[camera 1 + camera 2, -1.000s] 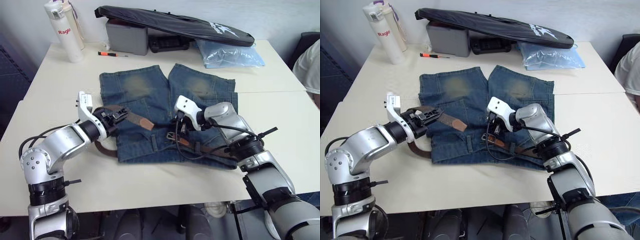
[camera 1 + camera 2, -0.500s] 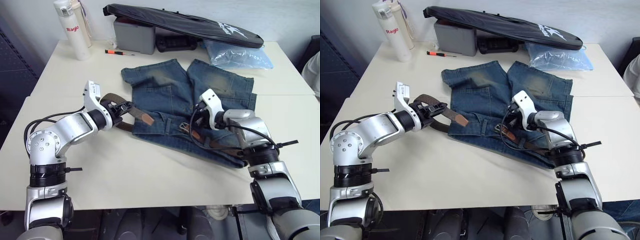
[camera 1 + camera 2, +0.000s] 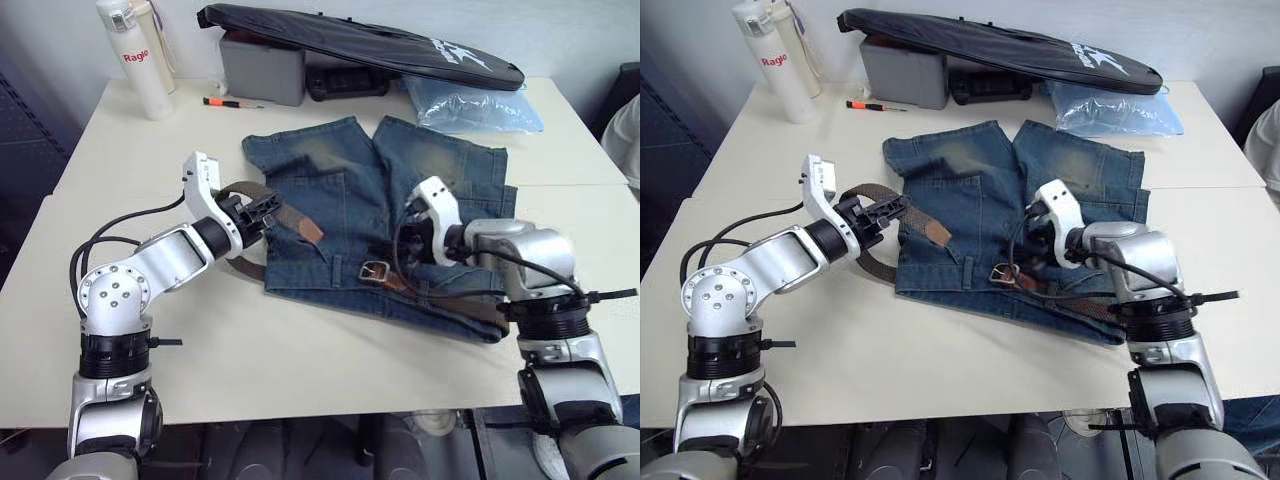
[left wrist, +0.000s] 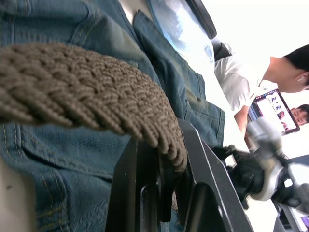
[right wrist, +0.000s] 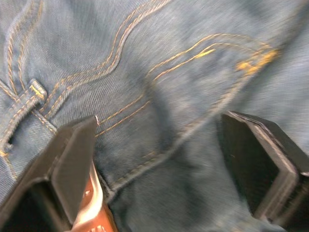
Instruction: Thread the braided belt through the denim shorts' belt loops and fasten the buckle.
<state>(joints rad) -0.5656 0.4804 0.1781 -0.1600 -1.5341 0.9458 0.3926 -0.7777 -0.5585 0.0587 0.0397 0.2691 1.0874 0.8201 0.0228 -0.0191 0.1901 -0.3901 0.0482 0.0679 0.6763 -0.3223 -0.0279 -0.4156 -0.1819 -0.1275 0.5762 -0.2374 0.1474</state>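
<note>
The denim shorts (image 3: 370, 190) lie flat mid-table, waistband toward me. The braided belt (image 3: 292, 216) loops off their left side and runs along the waistband to the right. Its free end has a brown leather tip (image 3: 311, 231) that is held up above the shorts. My left gripper (image 3: 260, 206) is shut on the woven strap (image 4: 96, 96) near that tip. The silver buckle (image 3: 375, 270) lies on the waistband beside a belt loop (image 3: 336, 270). My right gripper (image 5: 159, 159) hangs open just right of the buckle, with only denim between its fingers (image 5: 72, 159).
At the back of the table (image 3: 300, 370) stand a white bottle (image 3: 128, 60), a grey box (image 3: 262, 72) under a black bag (image 3: 370, 42), a red screwdriver (image 3: 226, 102) and a pale blue plastic bag (image 3: 470, 102). A person (image 4: 251, 82) sits off to the right.
My right gripper has opened and let go at the buckle, which now lies free on the waistband. The left gripper keeps its hold on the belt. The camera has shifted.
</note>
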